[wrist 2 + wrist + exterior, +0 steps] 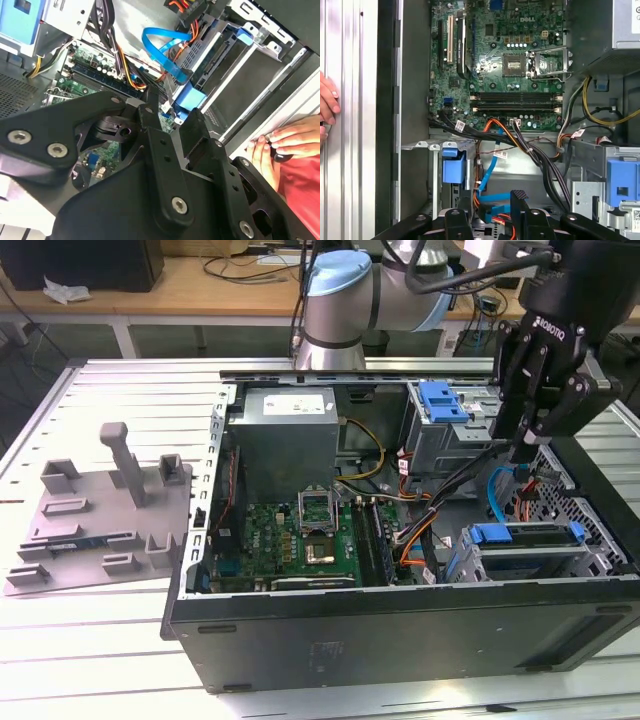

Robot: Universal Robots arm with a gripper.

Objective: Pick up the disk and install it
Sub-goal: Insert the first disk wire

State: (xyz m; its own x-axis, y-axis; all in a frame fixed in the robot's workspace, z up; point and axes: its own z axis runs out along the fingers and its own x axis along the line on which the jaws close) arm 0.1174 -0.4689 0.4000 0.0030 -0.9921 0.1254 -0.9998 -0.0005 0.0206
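Note:
The disk (530, 537) sits on its edge in the lower drive cage at the exterior view's right, inside the open computer case (400, 625). Its blue bracket shows at both ends. In the second wrist view the disk's blue bracket (192, 97) lies just past my fingers, and in the first wrist view that bracket (452, 167) sits in the metal bay. My gripper (525, 448) hangs above the case, over the blue data cable and a little above the disk. Both wrist views show the gripper (170, 117) (487, 205) open, with nothing between its fingers.
A grey moulded tray (100, 510) with an upright post lies at the exterior view's left. An upper metal cage with a square blue tab (440, 400) stands behind the disk bay. Cables cross beside the motherboard (300, 535). A person's hands are by the table's edge.

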